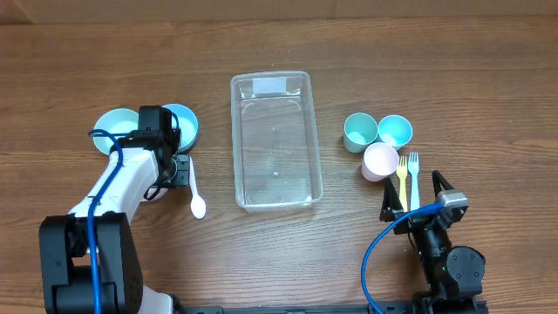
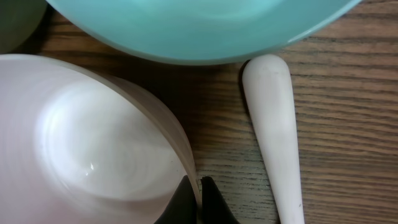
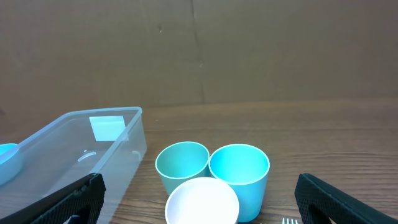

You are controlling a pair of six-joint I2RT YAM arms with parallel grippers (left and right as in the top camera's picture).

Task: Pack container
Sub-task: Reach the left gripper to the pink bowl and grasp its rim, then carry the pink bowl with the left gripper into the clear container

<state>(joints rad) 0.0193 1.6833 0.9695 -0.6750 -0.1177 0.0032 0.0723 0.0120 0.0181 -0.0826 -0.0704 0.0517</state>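
Left wrist, fingers (image 2: 215, 208) pinching glossy pale bowl (image 2: 81, 149) rim, woodgrain table (image 2: 348, 124)

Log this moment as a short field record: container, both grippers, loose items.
container: clear, empty, mid-table
left gripper: shut on white bowl rim, white spoon beside it
right gripper: open, holding nothing, close to two forks
cups: three, upright, right of container
light-blue bowls: two, left of container

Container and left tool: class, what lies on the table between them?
A white spoon lies between the left tool and the container, clearest in the overhead view.
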